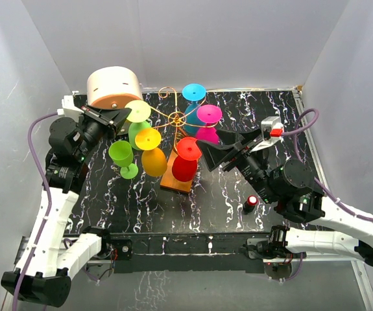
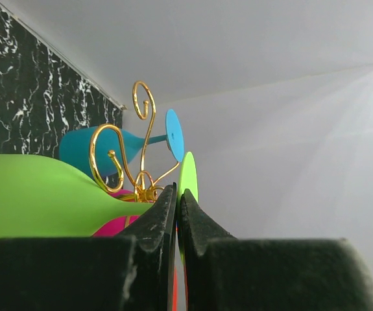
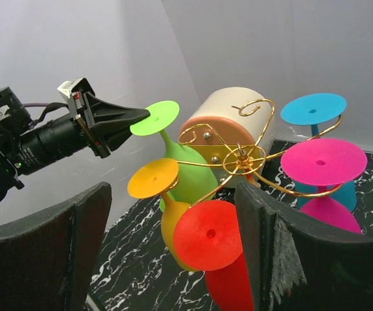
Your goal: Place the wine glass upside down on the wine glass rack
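Note:
The gold wire rack [image 1: 178, 118] stands on its orange base [image 1: 175, 182] mid-table. Blue [image 1: 194, 92], magenta [image 1: 209, 115], red [image 1: 188, 149] and orange [image 1: 148, 138] glasses hang on it upside down. My left gripper [image 1: 129, 113] is shut on the foot disc of a lime-green glass [image 1: 137, 111], bowl down, at the rack's back left. The left wrist view shows the pads [image 2: 163, 214] pinching the disc [image 2: 188, 175] beside a scroll arm [image 2: 108, 155]. I cannot tell if the stem sits in the arm. My right gripper [image 1: 213, 150] is open and empty, facing the red glass [image 3: 212, 233].
A second green glass [image 1: 122, 155] stands on the table left of the rack. A cream-and-orange drum box [image 1: 113, 87] sits at the back left, close behind my left gripper. A small red-capped object [image 1: 251, 202] lies near my right arm. White walls close in the sides.

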Controlling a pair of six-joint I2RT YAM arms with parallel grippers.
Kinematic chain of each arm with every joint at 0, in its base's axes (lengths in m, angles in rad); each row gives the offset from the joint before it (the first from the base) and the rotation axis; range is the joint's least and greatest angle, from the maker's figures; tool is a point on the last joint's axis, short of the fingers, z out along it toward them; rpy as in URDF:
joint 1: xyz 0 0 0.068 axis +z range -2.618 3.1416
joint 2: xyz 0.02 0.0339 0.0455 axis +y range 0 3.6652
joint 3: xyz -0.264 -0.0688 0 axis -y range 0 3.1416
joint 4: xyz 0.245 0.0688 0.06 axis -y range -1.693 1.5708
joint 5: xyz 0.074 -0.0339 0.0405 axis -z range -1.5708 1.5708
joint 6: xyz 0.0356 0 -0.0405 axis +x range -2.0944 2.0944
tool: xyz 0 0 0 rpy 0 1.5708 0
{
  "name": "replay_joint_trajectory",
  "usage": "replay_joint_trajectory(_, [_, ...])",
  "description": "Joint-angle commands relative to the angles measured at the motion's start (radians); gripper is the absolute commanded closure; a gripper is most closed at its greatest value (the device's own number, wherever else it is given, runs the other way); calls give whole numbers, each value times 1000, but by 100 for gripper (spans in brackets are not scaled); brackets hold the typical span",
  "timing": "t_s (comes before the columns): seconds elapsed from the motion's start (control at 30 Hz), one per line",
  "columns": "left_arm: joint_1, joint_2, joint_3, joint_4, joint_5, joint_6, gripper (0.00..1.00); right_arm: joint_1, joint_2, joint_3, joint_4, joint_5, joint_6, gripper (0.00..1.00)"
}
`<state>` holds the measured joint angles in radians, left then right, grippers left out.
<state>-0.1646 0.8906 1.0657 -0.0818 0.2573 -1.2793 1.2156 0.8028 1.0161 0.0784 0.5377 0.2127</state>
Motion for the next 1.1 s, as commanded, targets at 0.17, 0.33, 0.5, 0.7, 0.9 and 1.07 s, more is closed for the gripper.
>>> replay_joint_trajectory(0.17, [5, 7, -37, 95, 113, -41, 100, 2, -12, -13, 11, 65, 11, 26])
replay_joint_trajectory(0.33, [5, 42, -35, 128, 133, -43, 100, 2, -11, -11, 3, 71, 19, 26])
replay_joint_trajectory(0.5, [4, 68, -3, 155, 129, 15, 100, 2, -21, -11, -4, 86, 28, 26])
replay_joint_trajectory(0.7, [4, 118, 22, 158, 130, 29, 100, 2, -28, -13, -7, 87, 44, 26])
replay_joint_trajectory(0.9, [4, 163, 38, 195, 128, 15, 100, 2, -33, -11, -21, 90, 54, 27])
replay_joint_trajectory(1.07, [4, 184, 106, 129, 89, 93, 100, 2, -42, -8, -30, 90, 60, 27])
